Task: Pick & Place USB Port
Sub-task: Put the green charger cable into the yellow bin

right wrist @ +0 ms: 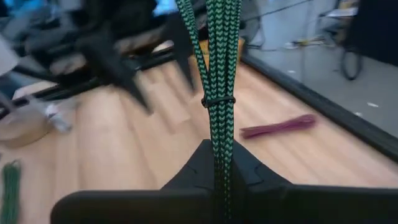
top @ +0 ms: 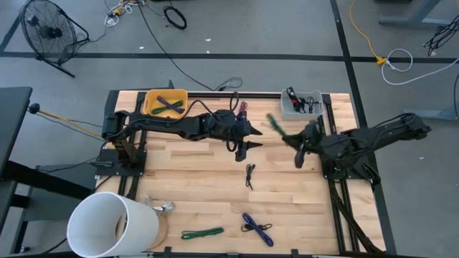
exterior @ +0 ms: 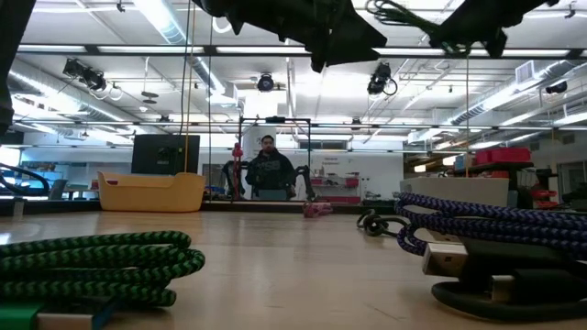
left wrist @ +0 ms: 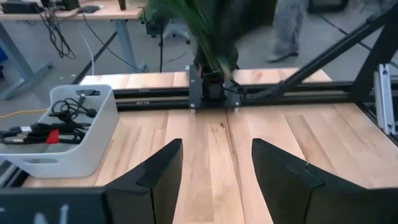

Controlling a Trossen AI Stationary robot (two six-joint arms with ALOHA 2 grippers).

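Two arms are up over the table in the high view. Our right gripper (top: 300, 159) sits on the right side, clamped on a green braided cable (top: 275, 126) that sticks out up and to the left, left of the grey bin (top: 301, 104) at the far edge. The left gripper (top: 242, 150) hangs near mid-table with nothing in it. A small black cable (top: 249, 175) lies just below it, a blue cable (top: 257, 228) and another green cable (top: 201, 233) sit near the front edge, and a yellow bin (top: 166, 102) is at the far left.

Low view: the green one (exterior: 92, 266) and the blue one (exterior: 486, 225) fill the foreground, both flat on the wood. The arms are only dark shapes at the top.

Left wrist view: we see its fingers (left wrist: 158, 171) spread wide apart over bare wood, holding nothing. The grey bin (left wrist: 59, 134), with cables in it, is off to one side.

Right wrist view: our fingers (right wrist: 193, 171) are pinched tight on the green braided cable (right wrist: 217, 74), doubled over and tied with a small band, lifted clear of the table. A magenta cable (right wrist: 278, 127) lies on the wood beyond.

We reckon this is the carry step: cable picked, not yet placed. Next move probably calls for handing it to the left gripper, though which bin it's for we can't tell.
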